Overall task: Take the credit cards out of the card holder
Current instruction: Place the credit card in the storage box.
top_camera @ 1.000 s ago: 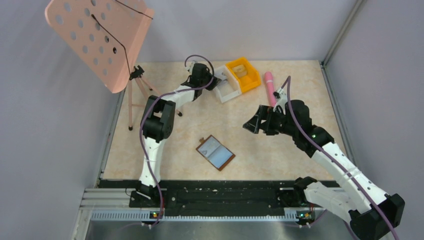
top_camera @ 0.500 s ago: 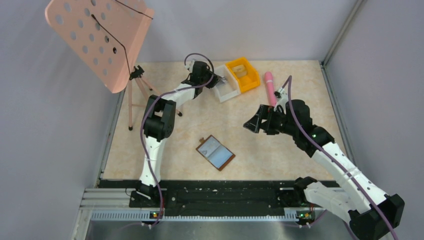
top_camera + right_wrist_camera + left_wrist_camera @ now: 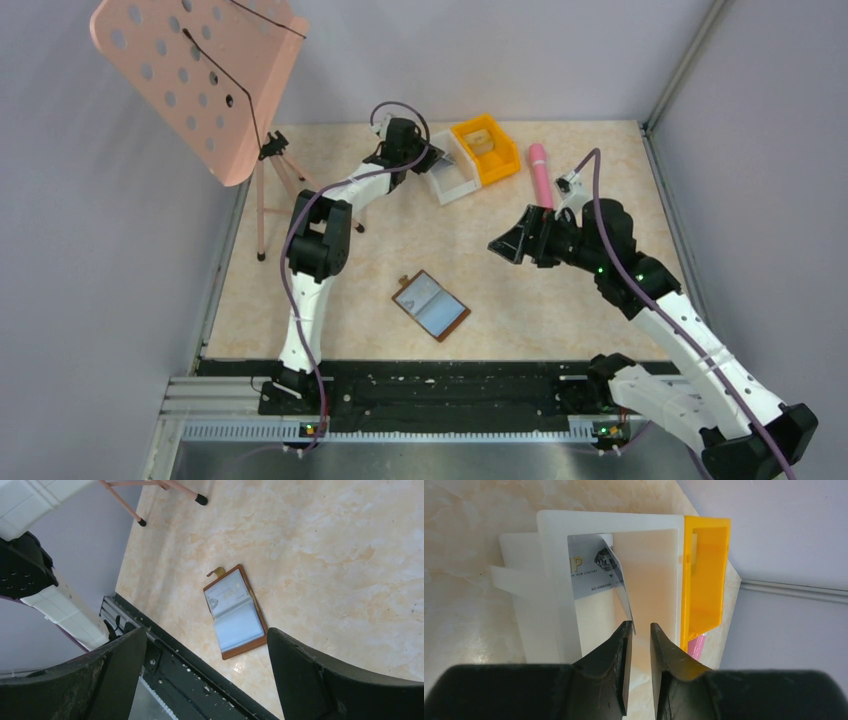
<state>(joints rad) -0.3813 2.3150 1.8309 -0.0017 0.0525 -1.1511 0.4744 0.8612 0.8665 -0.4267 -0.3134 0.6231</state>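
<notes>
Card holder: the card holder [image 3: 432,306] lies open and flat on the bench [image 3: 350,270], close to the middle of the near edge. Brown cover down, pale blue-grey pockets up, little clasp tab at its far-left corner.
In the holder: from the right wrist view, a pale pocket card [image 3: 226,592] shows in the half nearer the clasp. The other half looks plain.
In the bin: a silver printed card [image 3: 586,575] stands against an inner wall of the white bin [image 3: 549,530]. A thin whitish card [image 3: 621,587], seen edge-on, bows down in front of it.
Left claw: the left claw [image 3: 639,627] is right at the white bin's mouth, near the bench's far edge. Its fingers are a narrow slit apart, nothing clamped. The whitish card's lower corner ends at one fingertip; touching or not, can't tell.
Right claw: the right claw [image 3: 505,246] hangs in the air over the right-middle of the bench, fingers spread wide, nothing between them, facing down at the card holder.
Orange bin: the orange bin [image 3: 485,148] sits flush against the white bin's side.
Pink tube: the pink tube [image 3: 540,170] lies just right of the orange bin.
Stand: the pink perforated stand [image 3: 200,75] is on its tripod at the far-left corner.
</notes>
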